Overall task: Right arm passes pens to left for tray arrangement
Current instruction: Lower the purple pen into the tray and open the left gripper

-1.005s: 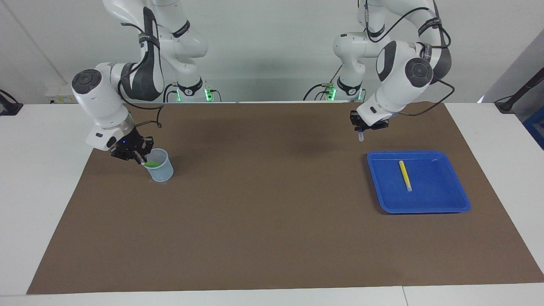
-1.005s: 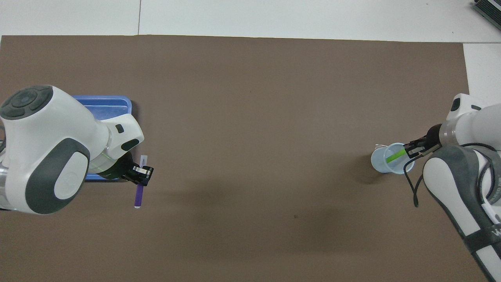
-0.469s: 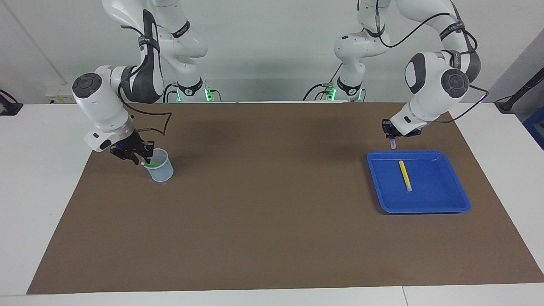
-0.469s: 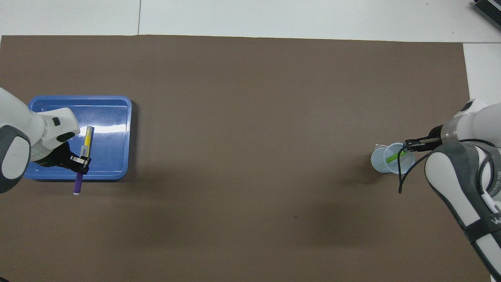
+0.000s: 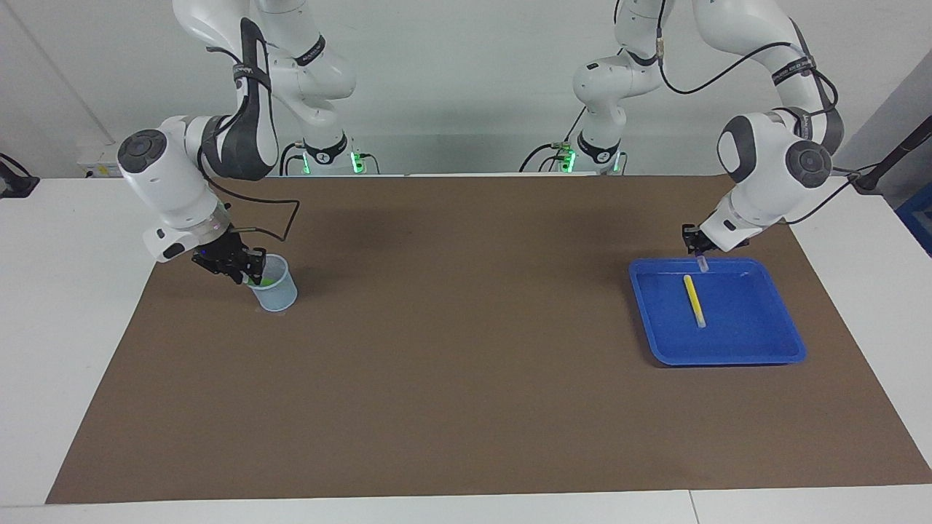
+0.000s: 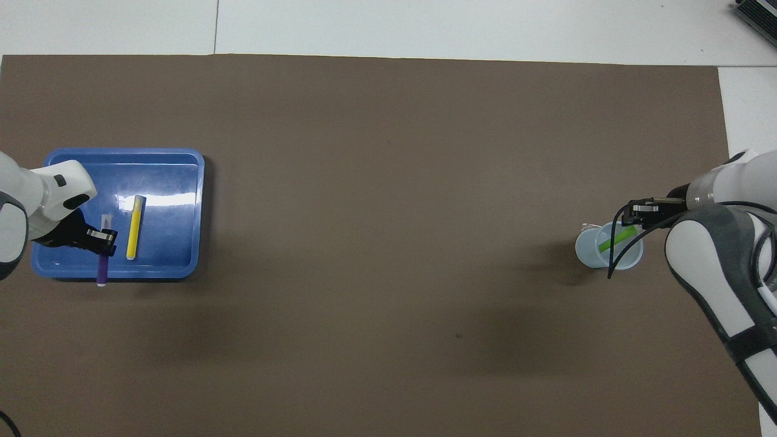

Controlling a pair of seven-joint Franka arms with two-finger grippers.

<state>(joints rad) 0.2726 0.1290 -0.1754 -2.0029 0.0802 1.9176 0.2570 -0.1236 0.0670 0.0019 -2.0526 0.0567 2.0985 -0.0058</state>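
My left gripper [image 5: 697, 246] is shut on the purple pen [image 6: 102, 269] and holds it roughly level over the blue tray [image 5: 743, 316], at the tray's edge nearer the robots. The pen's pale end [image 5: 703, 266] points away from the robots, well above the tray floor. In the overhead view the left gripper [image 6: 102, 237] is over the tray [image 6: 173, 182]. The yellow pen [image 5: 694, 300] lies flat in the tray beside it [image 6: 135, 226]. My right gripper [image 5: 234, 263] is at the rim of the pale mesh cup [image 5: 277, 295]. The green pen [image 6: 614, 239] leans inside the cup.
A brown mat [image 5: 451, 349] covers the table between the cup and the tray. The white tabletop [image 5: 44, 327] shows around the mat. The right arm's black cable [image 6: 616, 267] hangs in a loop over the cup [image 6: 592, 258].
My left gripper carried the purple pen toward the left arm's end of the table, over the tray, and lower. My right gripper stayed at the cup, shifting only slightly.
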